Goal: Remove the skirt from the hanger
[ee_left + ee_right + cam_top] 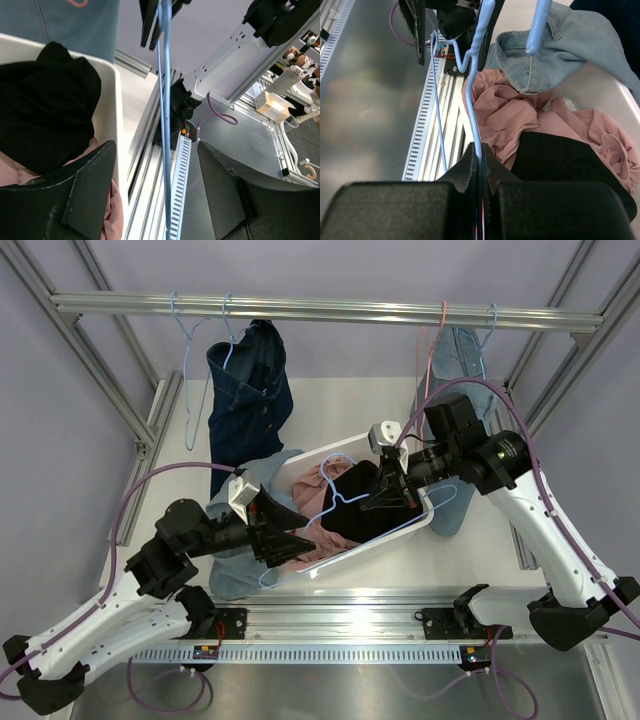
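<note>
White bin point(375, 545) underneath: right gripper point(480, 152) pinches blue hanger point(471, 110), its wire running straight ahead between spread fingers of left gripper point(152, 150), black garment point(555, 160) below.

white table point(340, 405), flat, bounded at the near edge by an aluminium rail point(340, 625). one white bin point(372, 548) rests on it near the middle, set askew to the table edges. a light denim garment point(228, 578) lies crumpled on the surface against the bin's left end. a second light denim piece point(455, 512) hangs at the bin's right end, touching it.
</note>
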You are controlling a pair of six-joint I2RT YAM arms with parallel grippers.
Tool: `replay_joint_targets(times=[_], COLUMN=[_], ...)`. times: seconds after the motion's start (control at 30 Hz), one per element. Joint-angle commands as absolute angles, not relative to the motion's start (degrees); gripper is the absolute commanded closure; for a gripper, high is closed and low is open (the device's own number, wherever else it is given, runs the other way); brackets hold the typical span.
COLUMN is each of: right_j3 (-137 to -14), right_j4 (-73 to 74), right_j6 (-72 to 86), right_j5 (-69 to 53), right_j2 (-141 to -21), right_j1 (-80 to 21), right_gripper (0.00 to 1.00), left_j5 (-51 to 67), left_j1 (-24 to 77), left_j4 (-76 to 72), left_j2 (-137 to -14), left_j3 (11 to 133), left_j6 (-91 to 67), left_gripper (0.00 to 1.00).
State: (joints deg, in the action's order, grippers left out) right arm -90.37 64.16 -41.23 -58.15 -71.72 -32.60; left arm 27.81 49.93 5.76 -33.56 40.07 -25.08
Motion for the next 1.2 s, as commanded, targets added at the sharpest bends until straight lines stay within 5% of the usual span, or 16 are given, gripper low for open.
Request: replay_joint_targets(times=[0.0,0.17,0.23,0.27,0.37,0.4,0.43,0.53,0.73,0.97,1.17], right_j3=[-89.7,-88.7,-88.3,-88.2,-88.0,-87.6,-87.5,-88.2,-91.7,-91.3,-77.9], right_j4=[59.7,58.0,57.6,57.5,57.1,57.0,56.8,56.6,56.7,50.5,41.2], right_j6=[-37.7,-36.0,-35.5,-35.4,-35.0,-34.7,-34.1,-32.9,-31.0,-25.1,-19.7], right_j5=[-64.0,-65.0,-65.7,-65.7,-65.7,-65.3,-65.0,-62.4,-59.9,-56.8,-58.7], right_j2=[-70.6,-70.4,-70.3,-70.2,-70.0,-69.5,-69.4,-67.9,-63.4,-58.2,-50.0], right_j1=[-31.1,-30.3,-30.1,-30.0,-29.8,-29.7,-29.4,-28.6,-23.0,-14.9,-8.4], right_gripper=[1.0,1.0,1.0,1.0,0.94,0.87,0.67,0.41,0.08,0.04,0.02], left_j5=[26.7,27.9,27.7,27.3,27.2,26.7,26.4,23.6,16.3,4.4,-4.5], left_j1=[50.0,50.1,50.0,50.0,50.1,50.0,50.0,50.1,50.0,50.0,50.1], left_j4=[-2.3,-2.4,-0.8,-0.4,1.1,2.5,3.7,9.7,22.1,33.6,33.1], left_j2=[-34.5,-36.3,-36.6,-36.6,-36.3,-35.8,-35.4,-33.1,-28.0,-29.6,-37.4], left_j3=[40.5,42.1,42.6,42.8,43.2,43.9,44.5,47.2,53.4,61.9,69.9], left_j6=[-25.7,-24.7,-24.3,-24.3,-23.7,-23.3,-22.9,-20.0,-15.1,-12.7,-10.8], left_gripper=[0.39,0.76,0.97,1.0,1.0,1.0,1.0,1.0,1.0,1.0,1.0])
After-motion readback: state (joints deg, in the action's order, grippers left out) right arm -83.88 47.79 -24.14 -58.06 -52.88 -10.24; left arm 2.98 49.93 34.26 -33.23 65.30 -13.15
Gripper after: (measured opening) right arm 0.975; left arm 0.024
